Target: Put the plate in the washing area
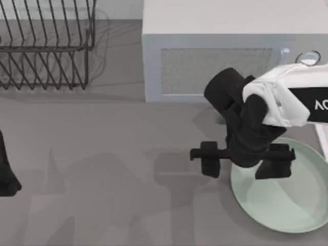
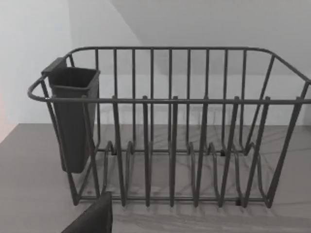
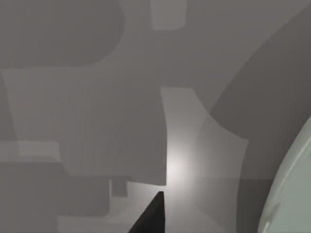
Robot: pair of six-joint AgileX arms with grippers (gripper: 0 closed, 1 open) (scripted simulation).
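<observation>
- Left arm [image 1: 6, 174]: parked at the table's left edge.
- Dish rack [image 1: 46, 46]: black wire, back left.
- Microwave [image 1: 215, 56]: grey-white, at the back.
- Right gripper [image 1: 241, 156]: fingers spread wide, straddling the plate's left rim, apparently not yet gripping.
- Plate [image 1: 287, 205]: mint-green, flat on the table, front right.

A flat grey desk surface [image 1: 113, 169] is catching soft, overlapping angular shadows across its middle, with a brighter patch of light showing in the right wrist view. A boxy grey-white microwave with a speckled door panel [image 1: 215, 66] is sitting along the desk's far edge, right of centre. A black wire dish rack with a dark cutlery cup [image 2: 170, 131] is standing at the far left corner against a plain white wall [image 2: 29, 53].
</observation>
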